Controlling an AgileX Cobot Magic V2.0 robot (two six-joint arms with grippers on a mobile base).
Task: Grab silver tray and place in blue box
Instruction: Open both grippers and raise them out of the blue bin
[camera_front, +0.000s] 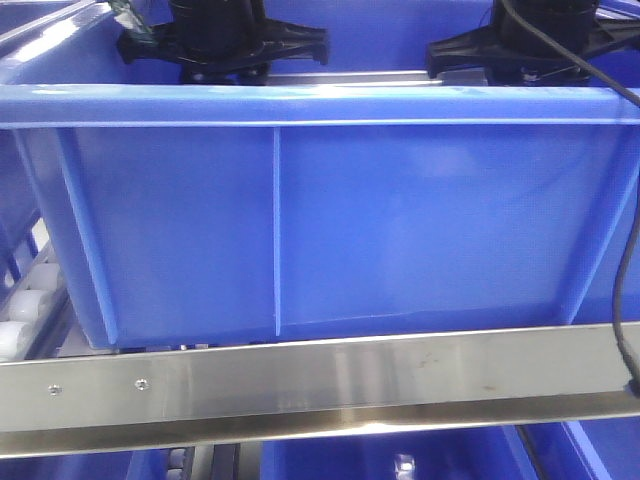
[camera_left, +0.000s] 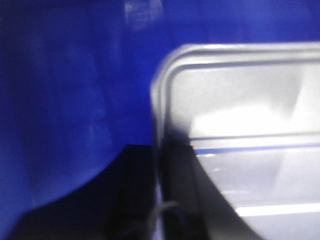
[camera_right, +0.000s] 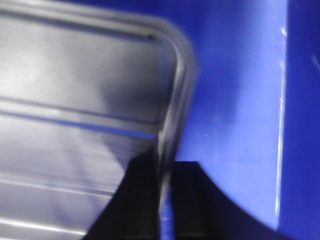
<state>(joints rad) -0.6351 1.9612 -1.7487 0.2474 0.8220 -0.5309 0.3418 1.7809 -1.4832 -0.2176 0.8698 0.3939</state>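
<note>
Front view first: the blue box (camera_front: 300, 220) fills almost the whole shot, a deep plastic crate with a thick rolled rim and a thin vertical rib running down its smooth near wall. Both arms dip in behind the far side of that rim, so only the black gripper bodies show, the left gripper (camera_front: 222, 45) and the right gripper (camera_front: 520, 50). A brushed steel rail (camera_front: 330, 385) runs across in front of the box, with white rollers (camera_front: 25, 315) peeking out at the left. The tray itself is mostly hidden behind the wall here, with just its silver edge showing above the rim between the grippers.

Left wrist view, pretty blurry: the silver tray (camera_left: 240, 130) is inside the box, with blue plastic all around it. It's shiny light metal, shallow, with a rounded corner, a rolled rim and a raised ridge across the floor. The left gripper's dark fingers (camera_left: 172, 200) sit either side of the tray's edge, one inside and one outside, pinching the rim.

Right wrist view, also blurry: same tray, other end, a rounded corner at top right and ridges running lengthwise. The right gripper's black fingers (camera_right: 137, 200) straddle the rim, clamped onto it, with the blue wall just beside to the right.
</note>
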